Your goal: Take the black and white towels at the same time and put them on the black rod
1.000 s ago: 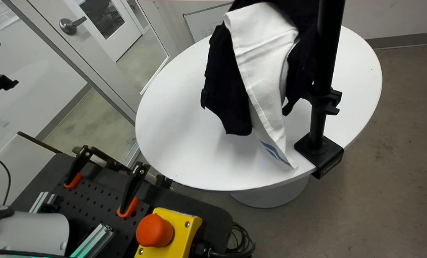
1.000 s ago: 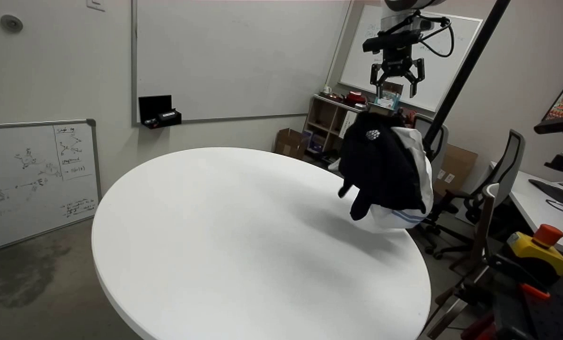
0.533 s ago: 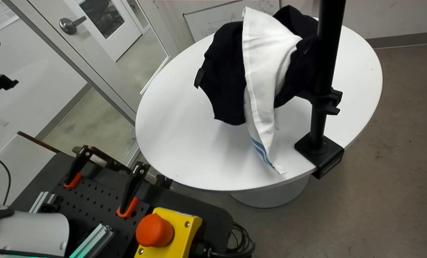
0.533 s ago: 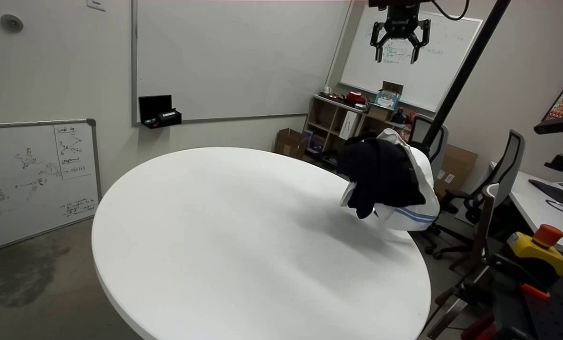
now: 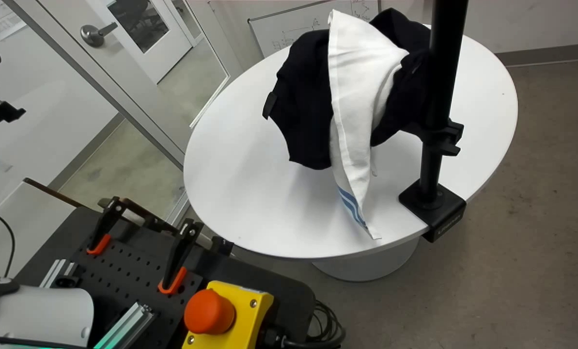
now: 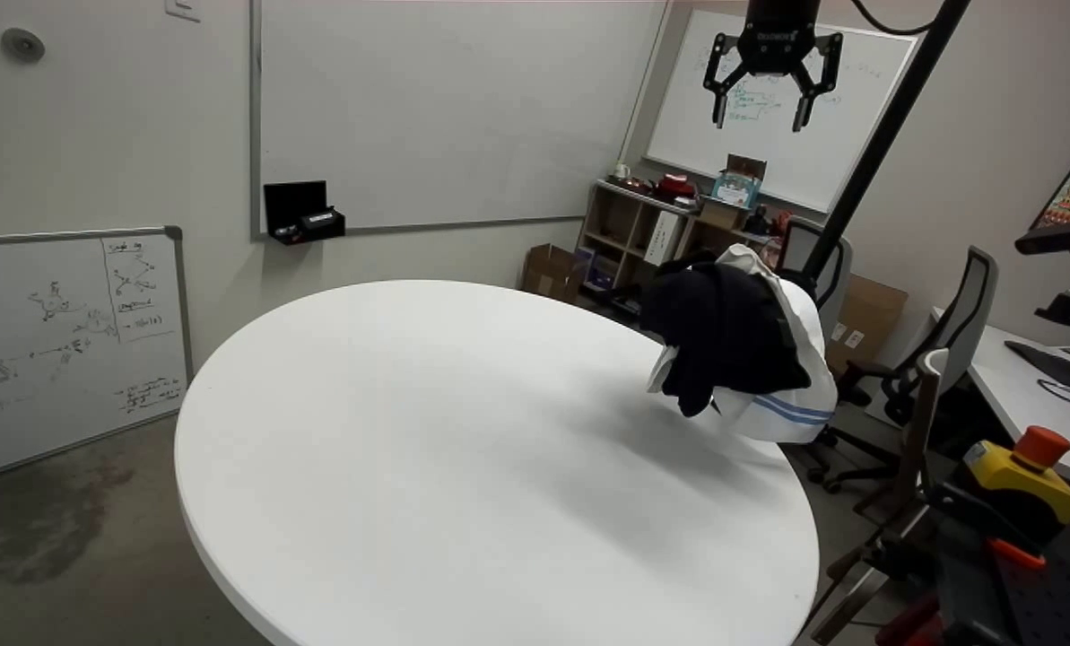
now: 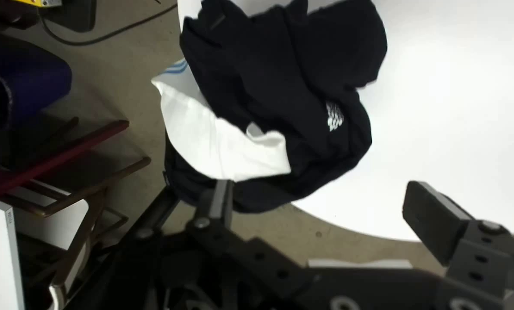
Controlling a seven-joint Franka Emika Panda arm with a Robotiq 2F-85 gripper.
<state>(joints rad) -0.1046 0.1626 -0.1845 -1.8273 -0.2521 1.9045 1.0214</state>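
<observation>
The black towel (image 5: 303, 106) and the white towel (image 5: 359, 77) hang together in a bunch beside the upright pole (image 5: 444, 63), above the table's edge. The white one lies partly over the black one, and its blue-striped corner hangs lowest. Both show in an exterior view, black (image 6: 723, 327) and white (image 6: 808, 345), and in the wrist view, black (image 7: 278, 69) and white (image 7: 222, 146). The black rod is hidden under the cloths. My gripper (image 6: 761, 115) is open and empty, high above the towels and apart from them. Its spread fingers show in the wrist view (image 7: 321, 189).
The round white table (image 5: 250, 203) lies below the towels. The pole's clamp base (image 5: 431, 206) grips the table's edge. A yellow box with a red button (image 5: 230, 315) sits on a black bench. Chairs (image 6: 929, 341) and a shelf (image 6: 624, 229) stand behind.
The towels have dropped and settled lower beside the pole. My open gripper has risen away from them, then shifted slightly right and nearer in an exterior view. The cloths are almost still since half a second ago.
</observation>
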